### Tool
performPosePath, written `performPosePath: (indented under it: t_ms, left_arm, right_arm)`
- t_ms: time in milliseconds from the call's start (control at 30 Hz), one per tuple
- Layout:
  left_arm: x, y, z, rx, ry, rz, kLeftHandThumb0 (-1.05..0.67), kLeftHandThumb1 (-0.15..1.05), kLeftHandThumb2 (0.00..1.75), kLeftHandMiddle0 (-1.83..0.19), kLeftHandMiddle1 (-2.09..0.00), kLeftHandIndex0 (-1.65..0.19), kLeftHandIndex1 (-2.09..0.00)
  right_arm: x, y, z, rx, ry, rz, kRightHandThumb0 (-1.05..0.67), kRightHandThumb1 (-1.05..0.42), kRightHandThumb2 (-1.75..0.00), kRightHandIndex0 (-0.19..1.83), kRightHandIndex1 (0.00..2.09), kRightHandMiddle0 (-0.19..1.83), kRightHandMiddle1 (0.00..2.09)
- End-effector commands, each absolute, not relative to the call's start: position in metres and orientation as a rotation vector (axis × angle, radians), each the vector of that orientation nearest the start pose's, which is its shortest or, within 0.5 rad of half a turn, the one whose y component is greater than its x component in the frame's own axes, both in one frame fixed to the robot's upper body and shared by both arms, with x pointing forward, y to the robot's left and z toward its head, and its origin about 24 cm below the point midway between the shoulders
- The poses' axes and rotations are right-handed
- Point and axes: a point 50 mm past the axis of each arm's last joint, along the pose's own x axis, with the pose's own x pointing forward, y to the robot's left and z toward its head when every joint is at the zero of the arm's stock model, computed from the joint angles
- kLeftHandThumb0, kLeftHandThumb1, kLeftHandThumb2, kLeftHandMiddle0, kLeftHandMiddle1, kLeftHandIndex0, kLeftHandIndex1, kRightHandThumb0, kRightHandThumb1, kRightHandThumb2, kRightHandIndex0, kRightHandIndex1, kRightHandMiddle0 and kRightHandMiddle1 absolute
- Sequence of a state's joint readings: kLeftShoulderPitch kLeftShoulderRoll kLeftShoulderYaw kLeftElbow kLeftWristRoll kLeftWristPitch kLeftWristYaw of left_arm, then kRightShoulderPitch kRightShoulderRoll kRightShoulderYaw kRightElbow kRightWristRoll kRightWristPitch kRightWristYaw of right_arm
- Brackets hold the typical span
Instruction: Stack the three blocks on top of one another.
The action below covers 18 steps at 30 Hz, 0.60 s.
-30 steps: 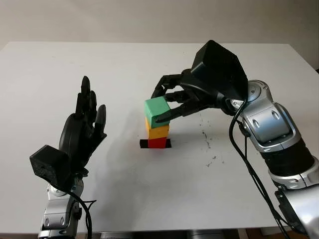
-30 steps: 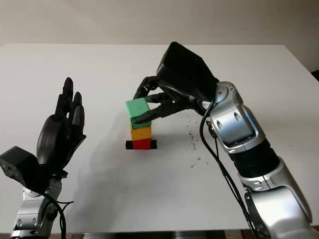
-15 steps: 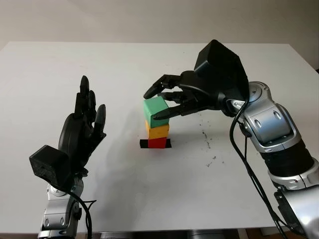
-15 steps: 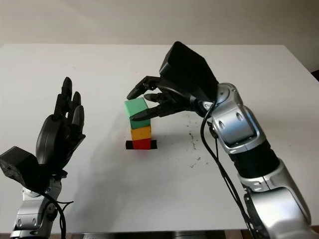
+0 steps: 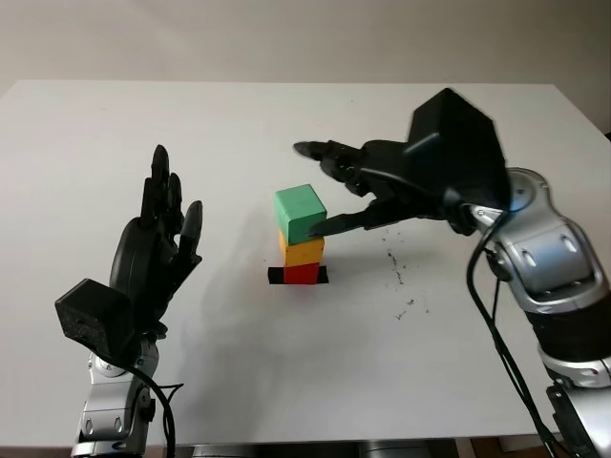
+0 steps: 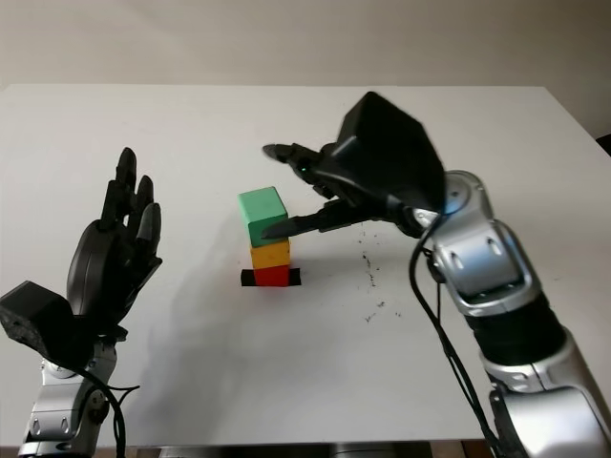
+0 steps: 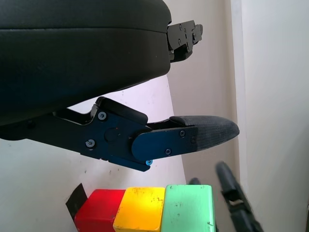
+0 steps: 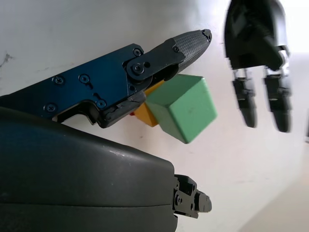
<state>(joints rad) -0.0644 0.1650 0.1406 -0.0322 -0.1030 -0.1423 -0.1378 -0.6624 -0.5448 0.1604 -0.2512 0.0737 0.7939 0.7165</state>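
White tabletop (image 5: pixel 239 382) carries a finished-looking tower near its middle: a red block (image 5: pixel 303 274) sits on a black tape mark (image 5: pixel 275 276), a yellow block (image 5: pixel 303 250) on that, and a green block (image 5: pixel 300 212) on top, turned a little out of line with the two below. To the tower's right, the right hand (image 5: pixel 355 186) holds nothing and is open; one fingertip lies against or just beside the green block's right face, the others reach above and behind it. Since the block lies directly to this hand's left, a clean pull-out to the right looks safest, as any leftward nudge could topple the stack. Well apart on the other side, the left hand (image 5: pixel 158 248) is raised and open.
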Motion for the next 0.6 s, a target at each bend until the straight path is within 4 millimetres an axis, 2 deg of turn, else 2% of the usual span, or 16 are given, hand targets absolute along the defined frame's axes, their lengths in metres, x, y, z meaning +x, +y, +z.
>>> performPosePath:
  t_ms: [0,67,167,200,300,567]
  left_arm:
    - [0.261,0.205,0.089,0.096,-0.261,-0.018,-0.77,1.05,0.52,0.16,-0.05,0.17,-0.05]
    - [0.261,0.207,0.089,0.089,-0.262,-0.022,-0.76,1.05,0.52,0.16,-0.05,0.17,-0.06]
    - [0.262,0.21,0.09,0.084,-0.261,-0.034,-0.73,1.05,0.55,0.18,-0.05,0.18,-0.05]
    - [0.262,0.211,0.09,0.082,-0.261,-0.035,-0.71,1.05,0.56,0.18,-0.05,0.18,-0.05]
    - [0.264,0.215,0.09,0.085,-0.258,-0.042,-0.7,1.05,0.59,0.18,-0.05,0.18,-0.05]
    - [0.269,0.223,0.091,0.09,-0.245,-0.069,-0.69,1.05,0.65,0.19,-0.04,0.19,-0.02]
  right_arm:
    - [0.306,-0.15,0.21,-0.518,0.053,0.714,-0.79,-0.92,-0.07,-0.19,0.0,-0.19,0.0]
    - [0.303,-0.155,0.212,-0.504,0.006,0.658,-0.83,-1.0,-0.12,-0.19,0.0,-0.19,0.0]
    - [0.297,-0.163,0.212,-0.509,-0.11,0.559,-0.82,-1.04,-0.42,-0.19,0.0,-0.19,0.0]
    - [0.296,-0.166,0.209,-0.507,-0.137,0.518,-0.8,-1.04,-0.51,-0.18,0.01,-0.18,0.01]
    - [0.296,-0.172,0.192,-0.433,-0.157,0.426,-0.73,-1.05,-0.61,-0.19,0.01,-0.18,0.01]
    - [0.298,-0.182,0.138,-0.206,-0.1,0.185,-0.63,-1.05,-0.66,-0.19,0.0,-0.19,0.0]
